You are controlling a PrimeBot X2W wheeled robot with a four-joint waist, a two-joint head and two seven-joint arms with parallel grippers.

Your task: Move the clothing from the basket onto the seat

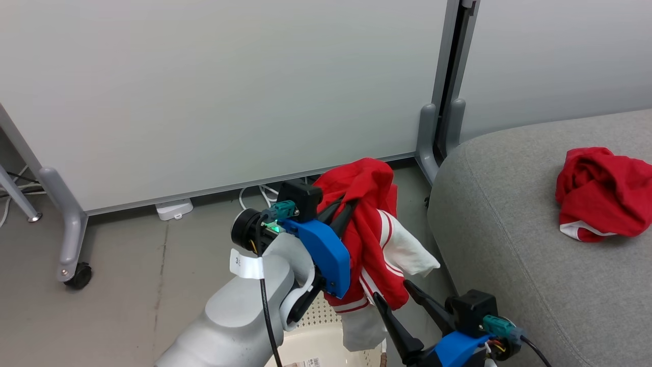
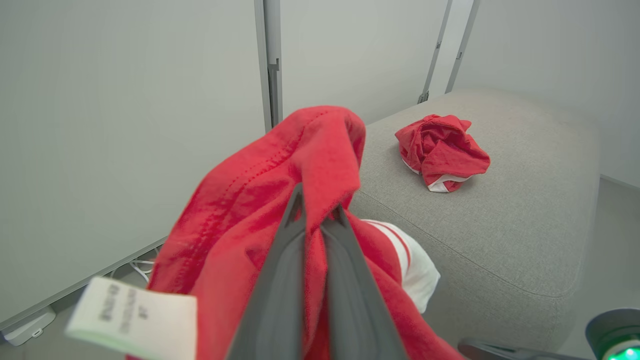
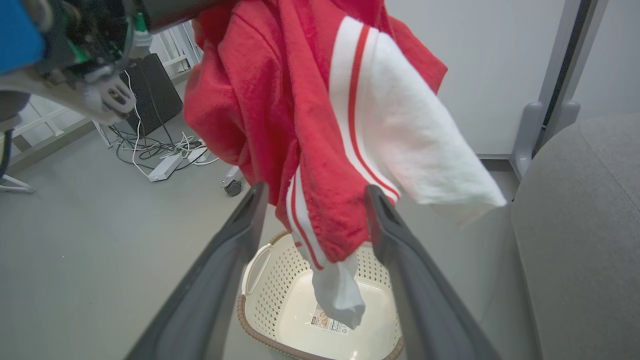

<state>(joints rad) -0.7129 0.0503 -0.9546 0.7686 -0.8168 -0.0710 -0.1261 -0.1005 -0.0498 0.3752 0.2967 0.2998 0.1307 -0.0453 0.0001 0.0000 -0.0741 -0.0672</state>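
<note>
My left gripper [image 1: 340, 210] is shut on a red garment with white stripes and a white panel [image 1: 374, 239], held up in the air above the basket [image 1: 316, 346]. In the left wrist view the fingers [image 2: 280, 280] pinch the red fabric [image 2: 240, 210], and a white tag hangs at the lower left. My right gripper [image 1: 392, 289] stands open just below, with the garment's lower hem [image 3: 320, 210] hanging between its fingers in the right wrist view. The cream basket [image 3: 260, 310] sits on the floor under it, its inside bare apart from a label. A second crumpled red garment [image 1: 603, 193] lies on the grey seat [image 1: 509, 229] to the right.
White partition panels [image 1: 229, 92] on grey wheeled legs [image 1: 71, 239] stand behind the basket. Cables and a power strip [image 3: 162, 167] lie on the grey floor. The seat's rounded edge [image 3: 575, 225] is close to the basket's right side.
</note>
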